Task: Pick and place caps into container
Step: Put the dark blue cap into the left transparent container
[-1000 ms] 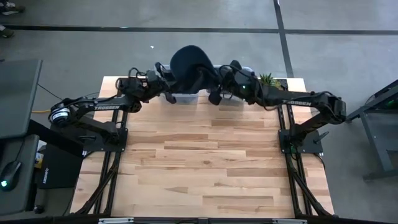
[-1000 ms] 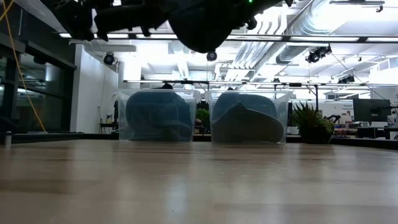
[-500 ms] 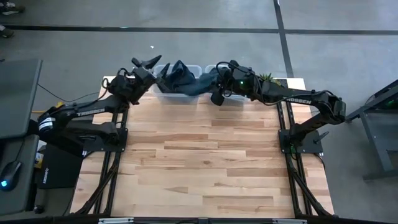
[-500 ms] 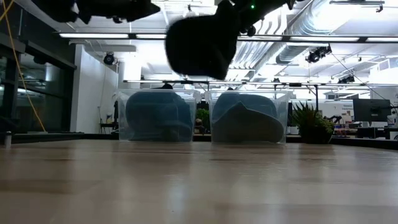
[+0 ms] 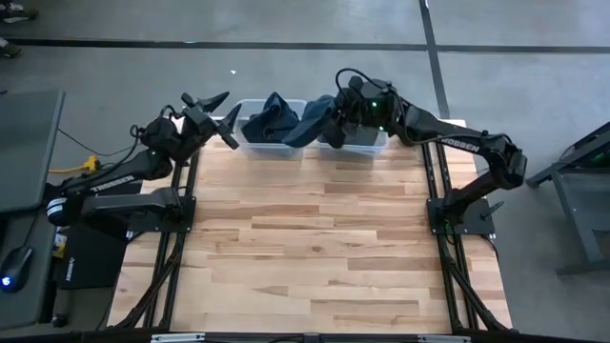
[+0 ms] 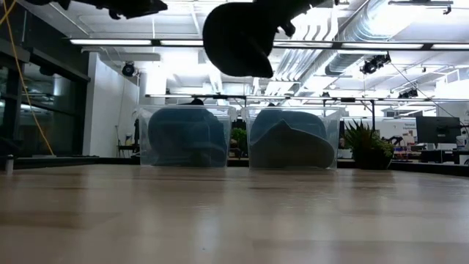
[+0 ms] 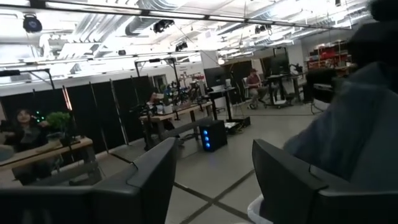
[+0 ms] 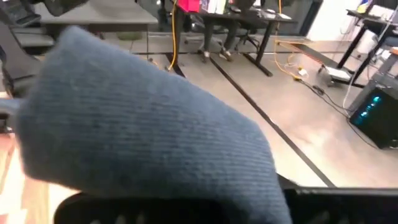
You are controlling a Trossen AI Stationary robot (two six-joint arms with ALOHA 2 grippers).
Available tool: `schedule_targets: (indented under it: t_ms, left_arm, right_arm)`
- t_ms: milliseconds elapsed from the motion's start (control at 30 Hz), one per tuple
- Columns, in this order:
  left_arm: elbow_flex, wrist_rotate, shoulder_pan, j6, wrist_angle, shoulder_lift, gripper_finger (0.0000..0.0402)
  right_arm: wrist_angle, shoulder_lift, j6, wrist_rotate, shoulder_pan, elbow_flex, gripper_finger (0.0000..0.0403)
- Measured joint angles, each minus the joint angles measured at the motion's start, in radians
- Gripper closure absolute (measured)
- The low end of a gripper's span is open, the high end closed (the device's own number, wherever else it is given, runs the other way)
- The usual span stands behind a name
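Observation:
A slate-blue cap (image 5: 303, 126) hangs from my right gripper (image 5: 334, 122), which is shut on it above the gap between two clear bins at the table's far edge. In the low view the cap (image 6: 238, 37) is a dark lump high above the bins. The left bin (image 5: 255, 143) holds a dark blue cap (image 5: 272, 114); the right bin (image 6: 293, 136) holds a grey-blue one (image 6: 289, 147). My left gripper (image 5: 208, 103) is open, left of the left bin, touching nothing. In the left wrist view my left gripper (image 7: 211, 180) shows a wide gap, with the cap (image 7: 367, 124) off to one side. My right gripper holds the cap by its right-hand edge (image 5: 324, 119), coming level from the table's right. The cloth (image 8: 143, 130) fills the wrist view and hides the fingers' hold. The cap is lifted clear, bunched and slack, drooping leftward from the fingers toward the left bin.
The two bins stand side by side at the far edge. A small green plant (image 5: 412, 119) stands right of the right bin. The wooden table (image 5: 315, 248) stretches bare between the arms' bases. People sit at desks in the room beyond.
My left gripper let go of the cap and drew back toward the table's left, clear of the bins. The cap, spread round between both grippers a second ago, collapsed into a bunched lump hanging from my right gripper alone. My right gripper shifted slightly toward the far edge.

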Motion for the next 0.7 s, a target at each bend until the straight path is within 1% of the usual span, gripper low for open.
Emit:
schedule_targets:
  t_ms: [100, 200, 400, 500, 600, 700]
  left_arm:
    - [0.000, 0.009, 0.000, -0.001, -0.043, -0.029, 0.0199]
    - [0.000, 0.010, 0.000, -0.001, -0.074, -0.045, 0.0199]
    - [0.000, 0.002, 0.000, -0.001, -0.141, -0.066, 0.0200]
    - [0.000, -0.001, 0.000, 0.000, -0.161, -0.074, 0.0200]
    - [0.000, -0.003, 0.000, 0.026, -0.209, -0.073, 0.0200]
    - [0.000, -0.003, 0.000, 0.044, -0.268, -0.071, 0.0200]
  right_arm:
    - [-0.035, 0.051, 0.000, -0.019, 0.000, 0.077, 0.0403]
    - [-0.050, 0.130, 0.004, -0.037, 0.000, 0.157, 0.0403]
    - [-0.119, 0.298, 0.011, -0.038, -0.001, 0.368, 0.0403]
    - [-0.163, 0.362, 0.011, -0.037, -0.001, 0.462, 0.0402]
    - [-0.191, 0.405, 0.004, -0.032, -0.001, 0.524, 0.0402]
    - [-0.199, 0.416, -0.001, -0.033, -0.004, 0.557, 0.0402]
